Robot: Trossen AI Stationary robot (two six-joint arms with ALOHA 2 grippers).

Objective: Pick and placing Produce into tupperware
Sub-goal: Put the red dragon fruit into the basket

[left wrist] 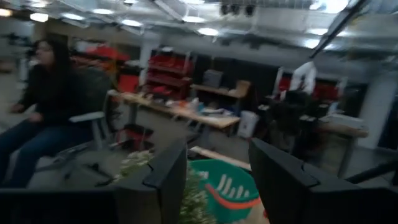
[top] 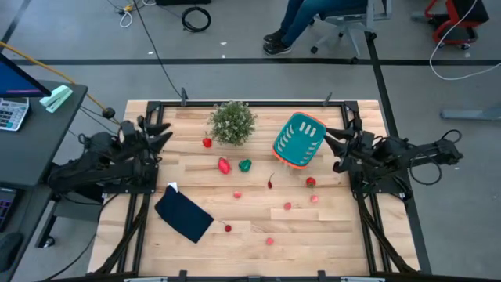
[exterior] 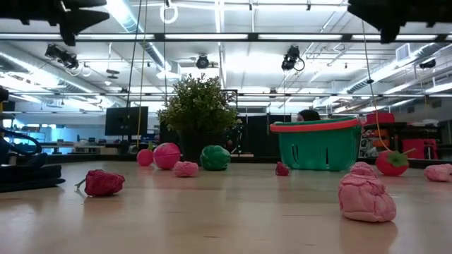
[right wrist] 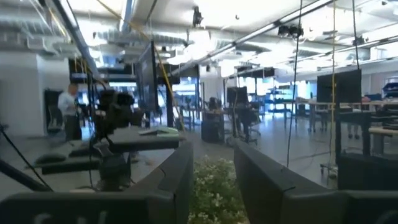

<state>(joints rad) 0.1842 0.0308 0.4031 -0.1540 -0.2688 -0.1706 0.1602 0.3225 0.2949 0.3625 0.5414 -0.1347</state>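
Teal basket (top: pixel 298 140) sat near the table's (top: pixel 329 235) far right corner beside potted plant (top: pixel 232 121), toy produce (top: pixel 224 165) lay scattered mid-table, apparently none inside, left gripper (top: pixel 162 131) and right gripper (top: pixel 332 146) waited open at opposite side edges.

plant (right wrist: pixel 214 190): mostly behind right tool fingers | basket (left wrist: pixel 227 186): partly behind left tool fingers

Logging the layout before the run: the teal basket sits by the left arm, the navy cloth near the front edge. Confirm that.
One error: the teal basket sits by the right arm, near its tool, as the high view shows. The navy cloth does lie near the front edge.
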